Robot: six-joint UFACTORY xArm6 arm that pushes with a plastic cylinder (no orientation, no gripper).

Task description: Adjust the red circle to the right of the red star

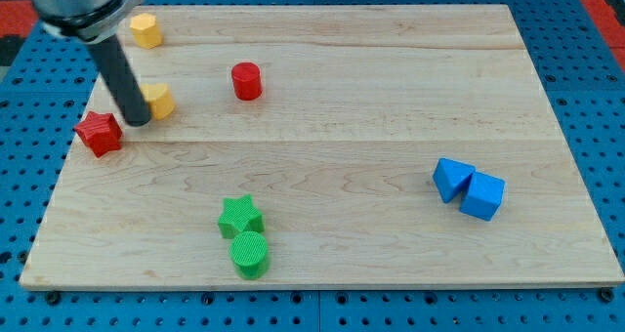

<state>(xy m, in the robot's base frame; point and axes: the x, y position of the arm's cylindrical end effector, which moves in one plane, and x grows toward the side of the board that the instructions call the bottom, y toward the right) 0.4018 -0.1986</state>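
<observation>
Eight small coloured blocks lie on the pale wooden bench (391, 88) I am working over, which sits on a blue perforated base (596, 98). My tip (138, 123), the lower end of the straight dark rod, sits near the view's left edge, between the red star-shaped block (99, 133) and a yellow block (159, 101) of a rounded, many-sided shape; it is just beside the star's right side and appears to touch the yellow block's left face, though I cannot tell for certain. The rig has no pincer, so there is nothing to report as clenched or released. The red circle, a short red cylinder block (246, 81), stands to the view's right of the star and somewhat higher, well apart from it, with the yellow block and my tip lying between them. A second yellow block (145, 29) of similar shape rests near the view's top-left corner. Low in the middle, a green star-shaped block (239, 216) touches a green cylinder block (249, 254) just below it. At the view's right, two blue blocks sit touching each other, the left one (452, 178) angular and the right one (482, 195) cube-like.
</observation>
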